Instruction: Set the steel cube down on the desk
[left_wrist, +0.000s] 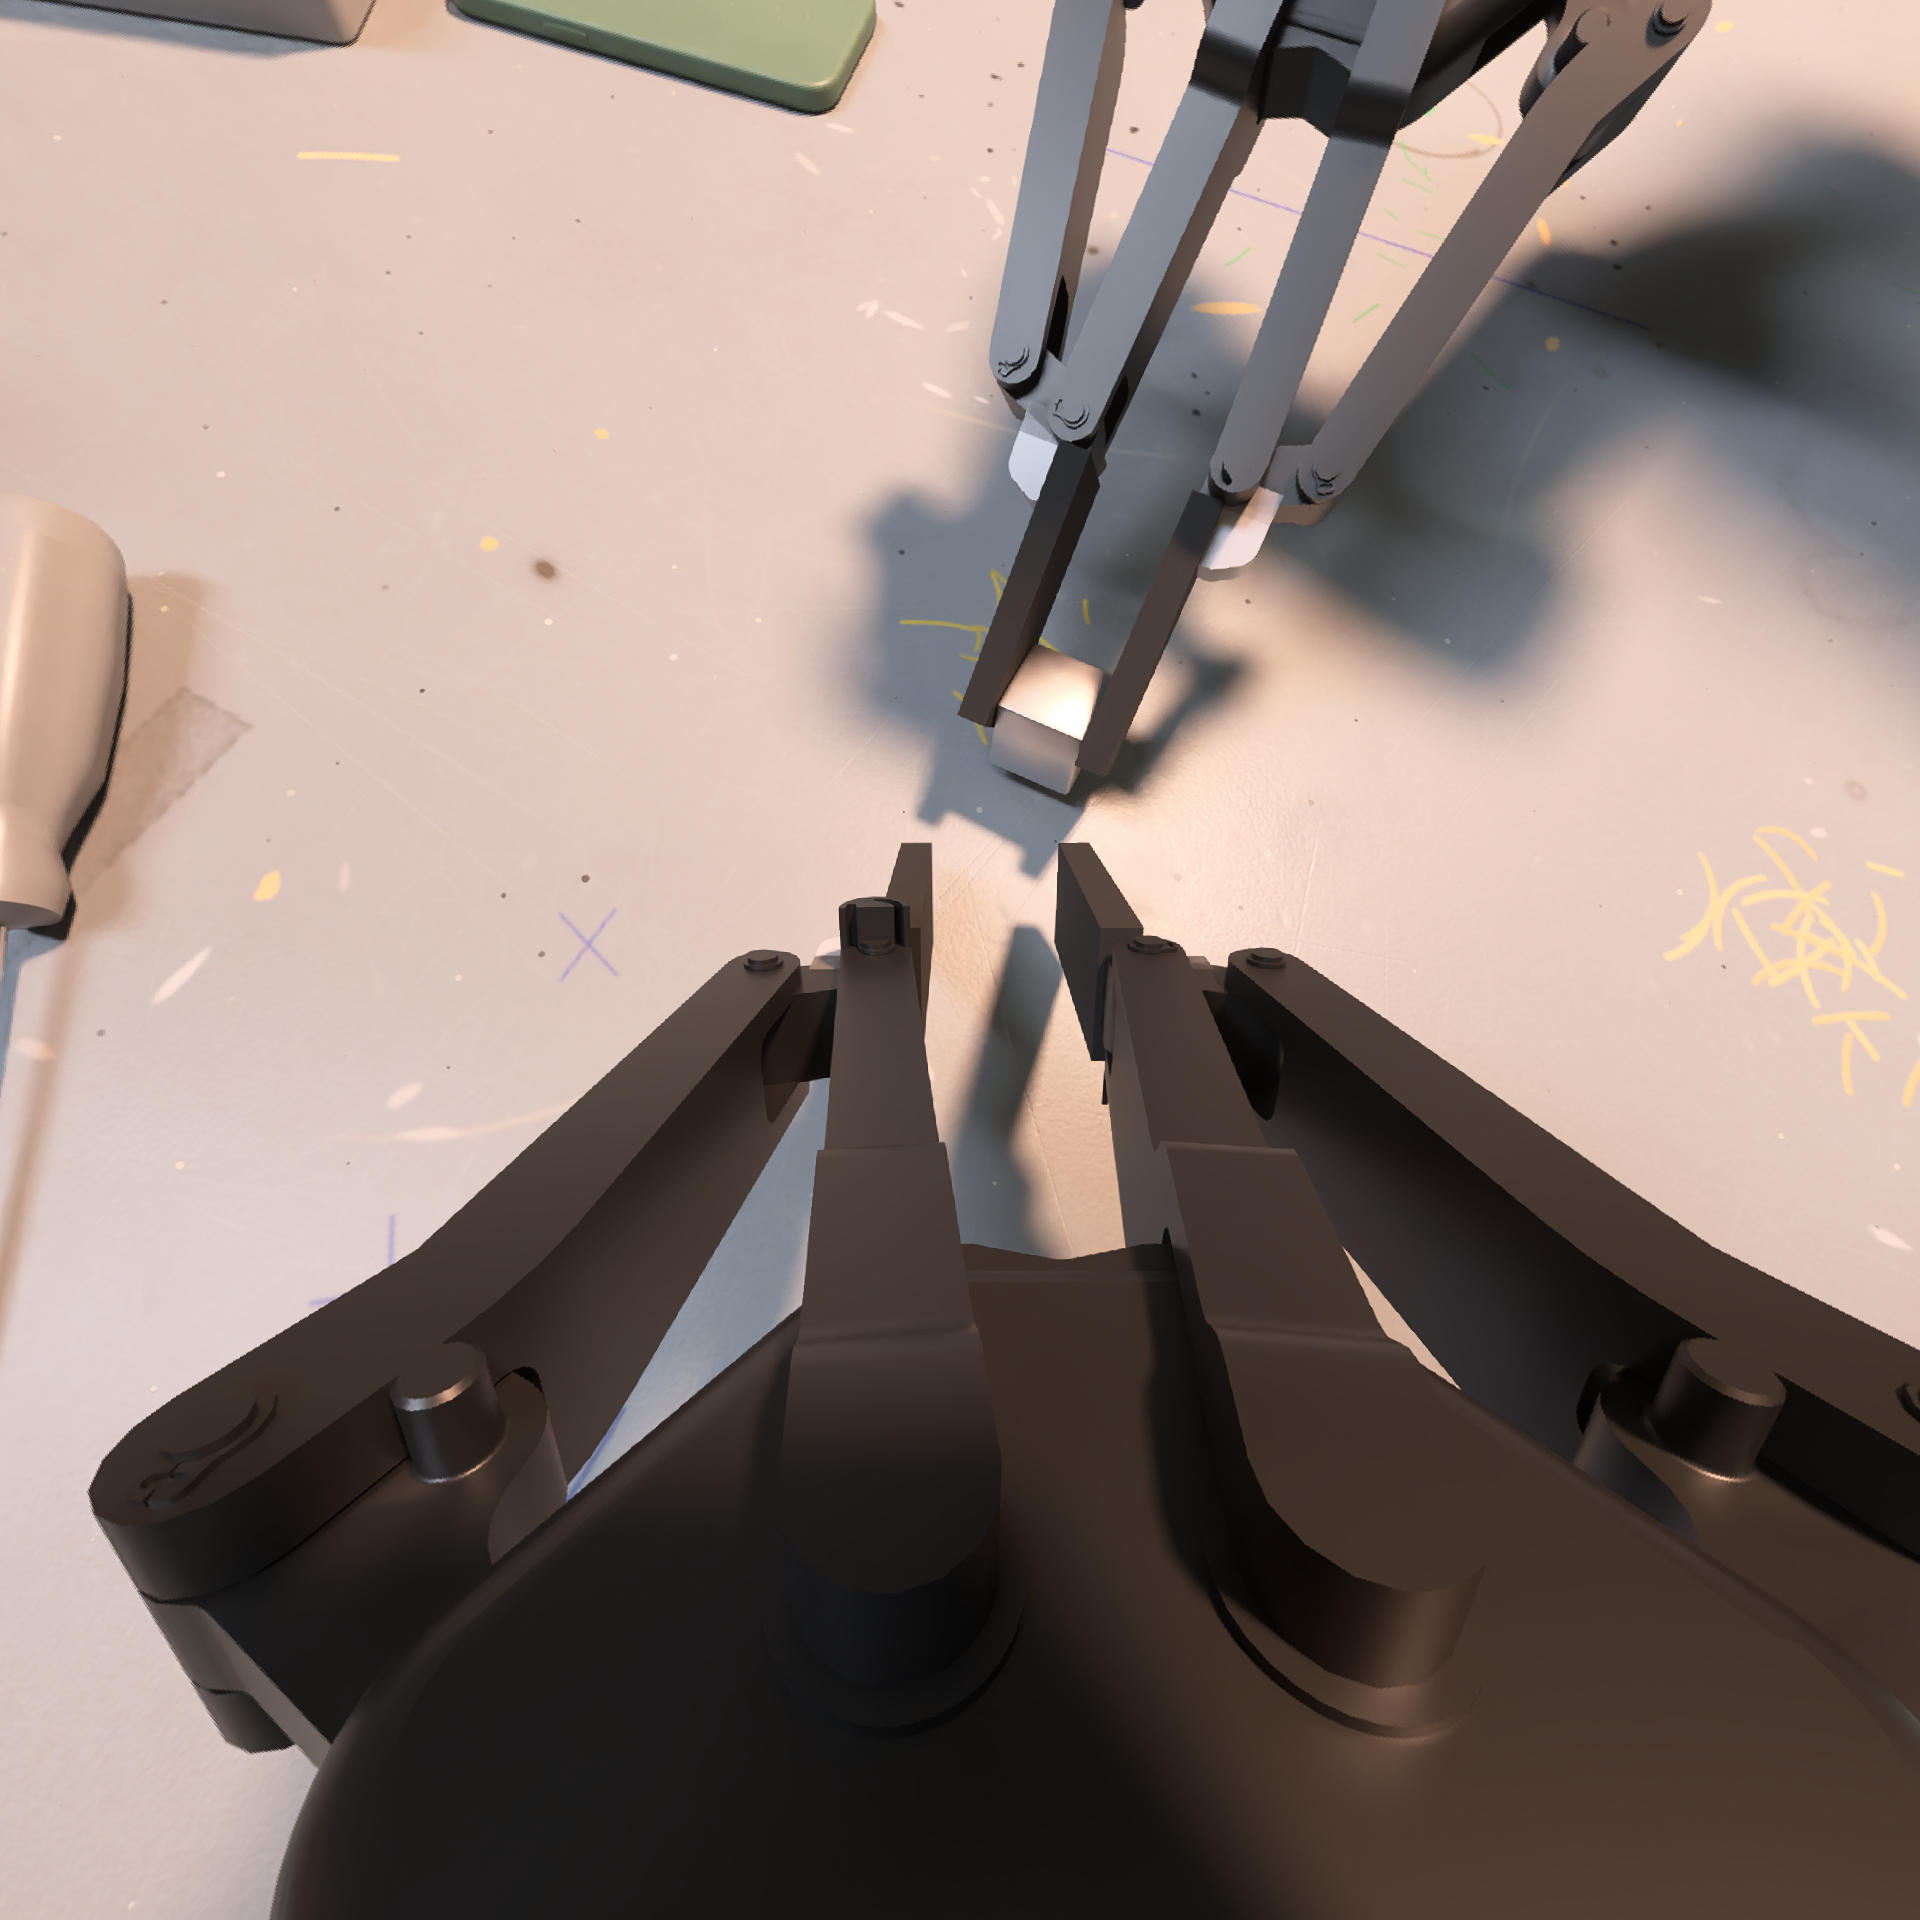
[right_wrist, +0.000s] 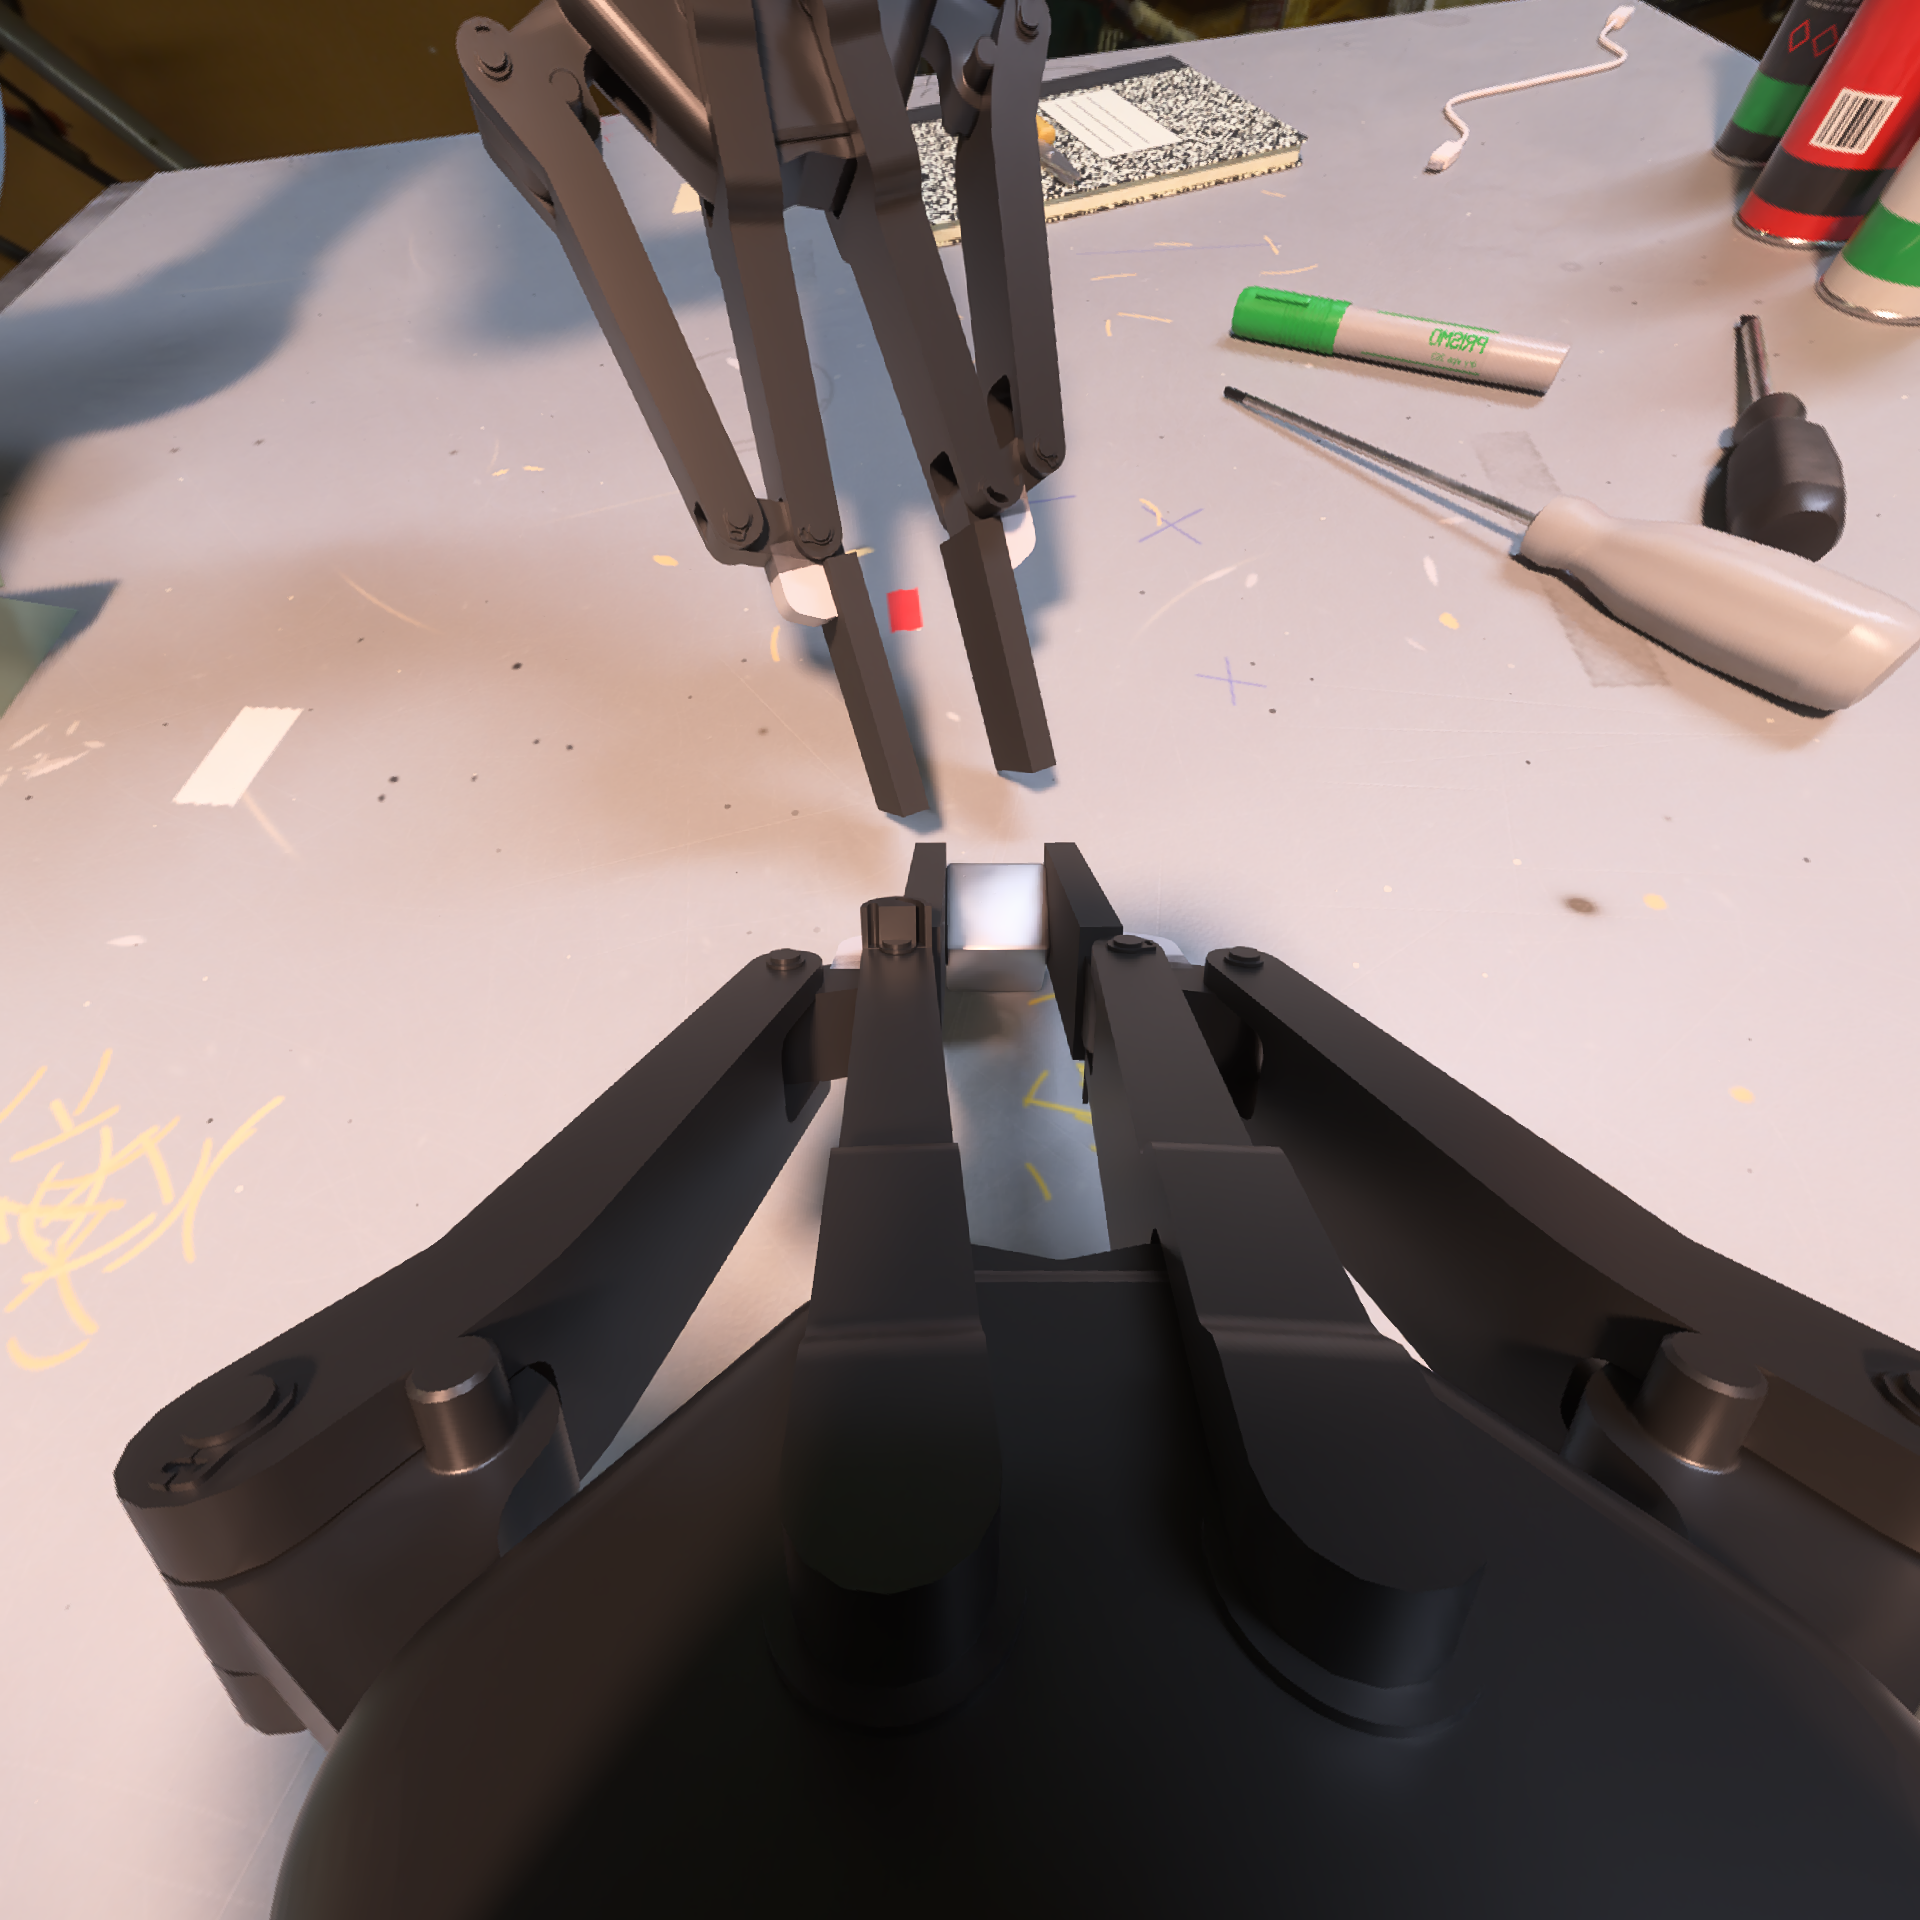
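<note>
The steel cube (right_wrist: 992, 909) is a small shiny block held between the fingers of my right gripper (right_wrist: 992, 862), which is shut on it. In the left wrist view the cube (left_wrist: 1044, 717) hangs in the right gripper (left_wrist: 1042, 743) at or just above the grey desk (left_wrist: 520, 416); I cannot tell whether it touches. My left gripper (left_wrist: 992, 862) is empty, its fingers a cube's width apart, just short of the cube. It also shows in the right wrist view (right_wrist: 966, 784), pointing down at the desk (right_wrist: 520, 935) right in front of the cube.
A grey-handled screwdriver (right_wrist: 1704, 613), a dark screwdriver (right_wrist: 1777, 468), a green marker (right_wrist: 1392, 338), spray cans (right_wrist: 1829, 135), a notebook (right_wrist: 1143, 135) and a white cable (right_wrist: 1527, 83) lie to the right and back. A green flat slab (left_wrist: 675, 47) lies beyond the left gripper.
</note>
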